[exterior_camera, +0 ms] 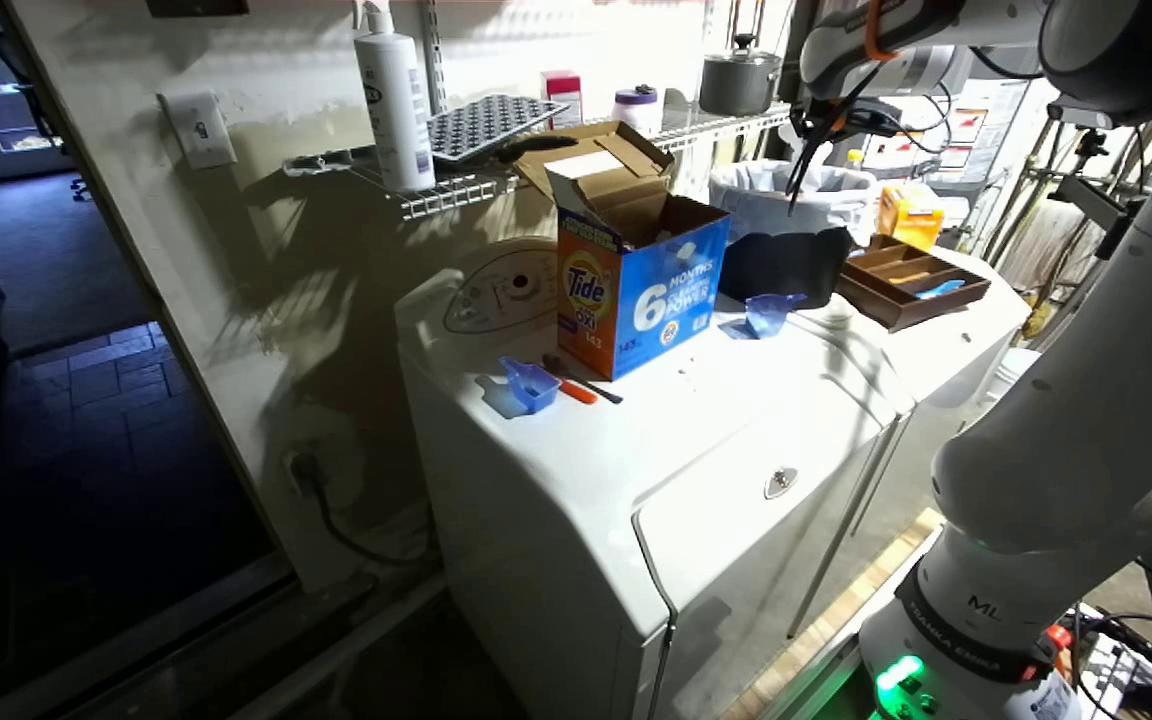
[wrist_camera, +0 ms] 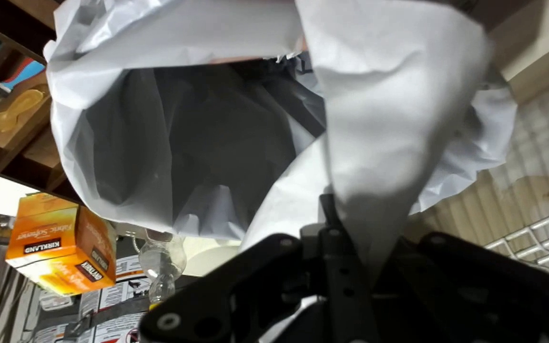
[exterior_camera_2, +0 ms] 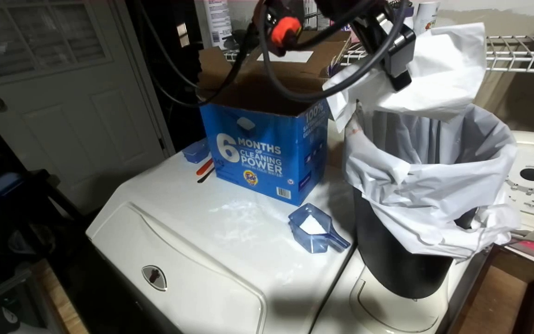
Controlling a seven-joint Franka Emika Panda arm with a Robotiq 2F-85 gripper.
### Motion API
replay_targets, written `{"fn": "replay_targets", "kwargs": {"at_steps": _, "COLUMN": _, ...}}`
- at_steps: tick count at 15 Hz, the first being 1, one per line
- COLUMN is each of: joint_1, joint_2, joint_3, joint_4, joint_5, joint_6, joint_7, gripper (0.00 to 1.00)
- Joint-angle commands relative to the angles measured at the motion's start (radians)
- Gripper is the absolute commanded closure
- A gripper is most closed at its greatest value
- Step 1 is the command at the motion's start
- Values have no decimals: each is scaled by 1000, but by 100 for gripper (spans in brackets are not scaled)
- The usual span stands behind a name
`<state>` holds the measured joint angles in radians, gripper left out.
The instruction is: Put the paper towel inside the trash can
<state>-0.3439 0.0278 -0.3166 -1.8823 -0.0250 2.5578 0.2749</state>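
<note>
We find the towel (exterior_camera_2: pixel 452 69) held above the mouth of the trash can (exterior_camera_2: pixel 394 260). The gripper (exterior_camera_2: pixel 399 79) is pinching it: in the wrist view we see the sheet narrow to a gathered fold between the fingers (wrist_camera: pixel 331 219) and widen beyond them. In an exterior view the sheet fans out to both sides of the gripper, and its lower part overlaps the edge of the liner (exterior_camera_2: pixel 429 195); we cannot tell whether the two touch.

The trash can stands upright on a white machine (exterior_camera_2: pixel 346 306). The liner is folded outward over the rim and hangs down the dark wall.

On the adjoining machine (exterior_camera_2: pixel 179 204) we note the box (exterior_camera_2: pixel 257 148), upright, with its top open. Near the trash can, on the same machine as the box, sits a blue scoop (exterior_camera_2: pixel 299 236) containing white powder, its handle directed toward the trash can. We locate a second scoop (exterior_camera: pixel 533 388) near the box, just beside an orange handle (exterior_camera: pixel 578 392).

A compartmented tray (exterior_camera: pixel 936 305) lies beside the trash can, on the side away from the box. In it, we identify a fork (wrist_camera: pixel 26 74) and a tan utensil (wrist_camera: pixel 19 105). An orange carton (wrist_camera: pixel 48 238) stands near the tray.
</note>
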Motion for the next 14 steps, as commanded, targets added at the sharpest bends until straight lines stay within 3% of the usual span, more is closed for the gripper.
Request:
{"fn": "replay_targets", "kwargs": {"at_steps": 1, "joint_1": -7, "joint_2": 82, "joint_3": -17, "joint_4": 97, "joint_5": 54, "joint_6": -2, "joint_7": -14, "gripper": 99}}
{"fn": "replay_targets", "kwargs": {"at_steps": 8, "joint_1": -18, "joint_2": 147, "joint_3": -19, "joint_4": 189, "joint_5": 107, "joint_6": -32, "joint_7": -51, "gripper": 99}}
{"fn": "replay_targets", "kwargs": {"at_steps": 9, "joint_1": -18, "joint_2": 152, "joint_3": -19, "joint_4": 196, "joint_5": 111, "joint_6": -34, "joint_7": -53, "gripper": 78}}
{"fn": "replay_targets", "kwargs": {"at_steps": 10, "joint_1": -19, "joint_2": 152, "joint_3": -17, "joint_4": 200, "joint_5": 116, "joint_6": -51, "joint_7": -61, "gripper": 68}}
{"fn": "replay_targets", "kwargs": {"at_steps": 14, "joint_1": -15, "joint_2": 147, "joint_3": -19, "joint_4": 211, "joint_5": 104, "joint_6": -75, "joint_7": -68, "gripper": 43}}
